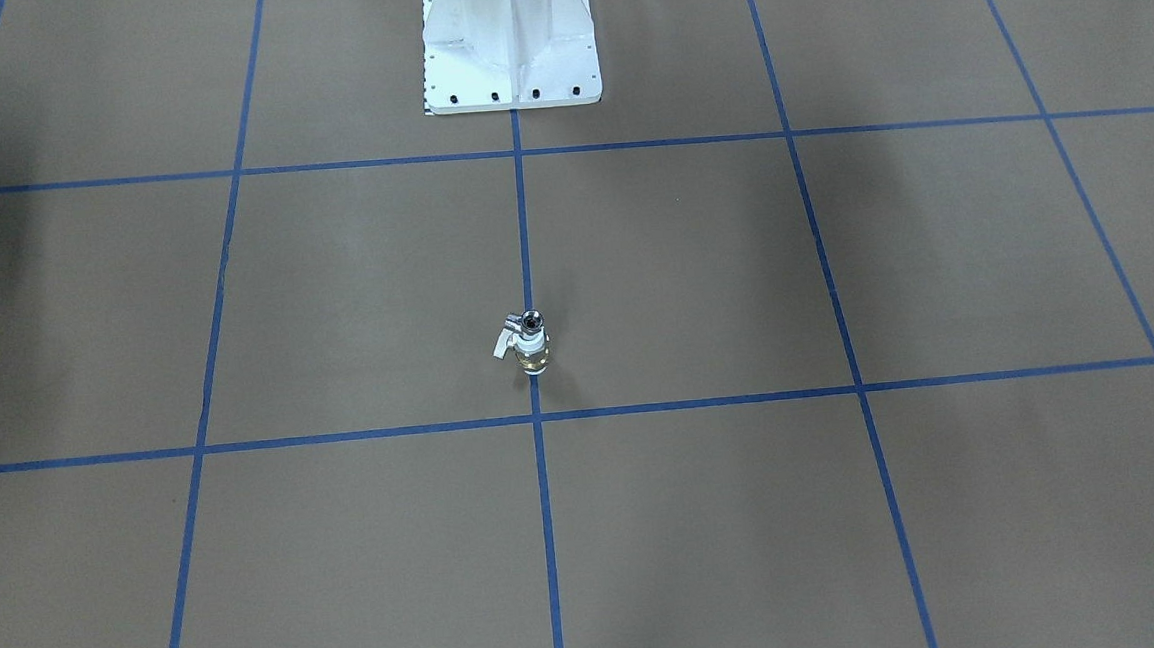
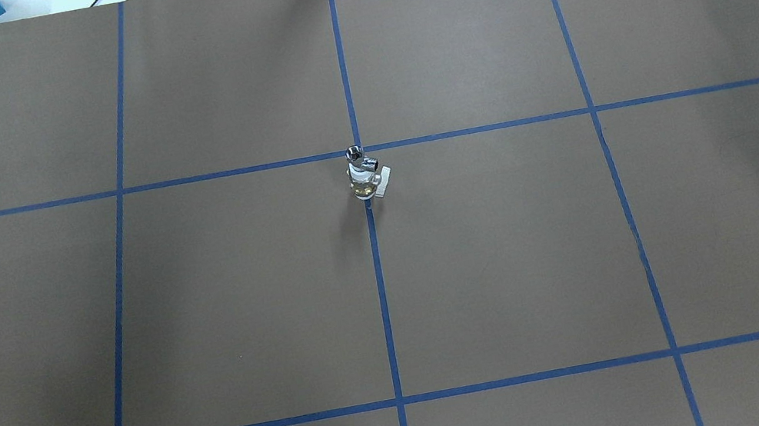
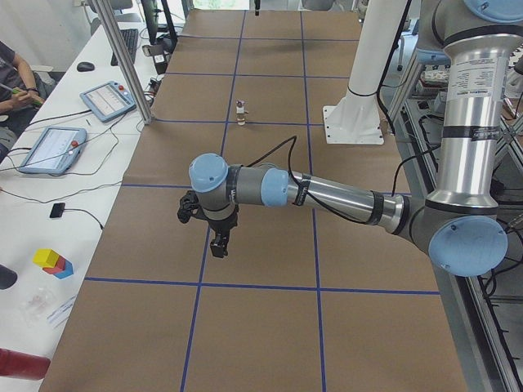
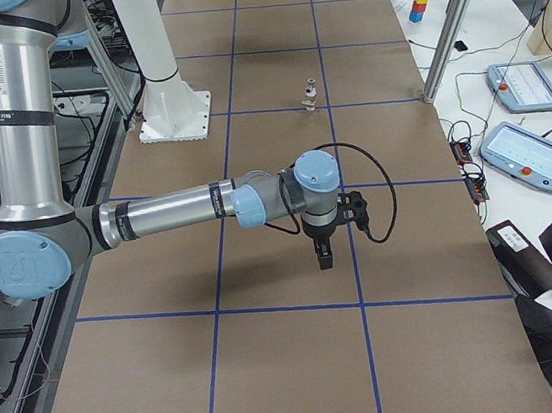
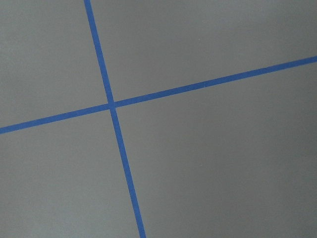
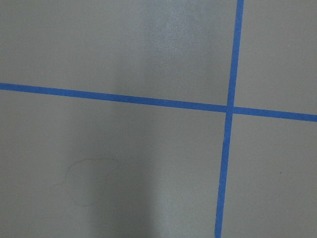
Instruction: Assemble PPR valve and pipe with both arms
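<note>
The PPR valve (image 1: pixel 533 350) stands upright on the centre blue line, brass middle, white ring, white side handle. The silvery pipe (image 1: pixel 533 320) sits on top of it, joined to it. Both show in the overhead view, valve (image 2: pixel 365 184) and pipe (image 2: pixel 356 154), and far off in the side views (image 3: pixel 240 112) (image 4: pixel 311 93). My left gripper (image 3: pixel 219 245) hangs over bare paper far from them. My right gripper (image 4: pixel 323 256) does the same at the other end. Both show only in the side views, so I cannot tell whether they are open or shut. The wrist views show only paper and tape.
The white bolted pedestal (image 1: pixel 510 53) stands at the robot's edge of the table. Blue tape lines (image 2: pixel 380 283) grid the brown paper. Side benches hold tablets (image 3: pixel 51 149) (image 4: pixel 524 157), cables and coloured blocks (image 3: pixel 52 263). A person's arm (image 3: pixel 16 77) is at the left bench.
</note>
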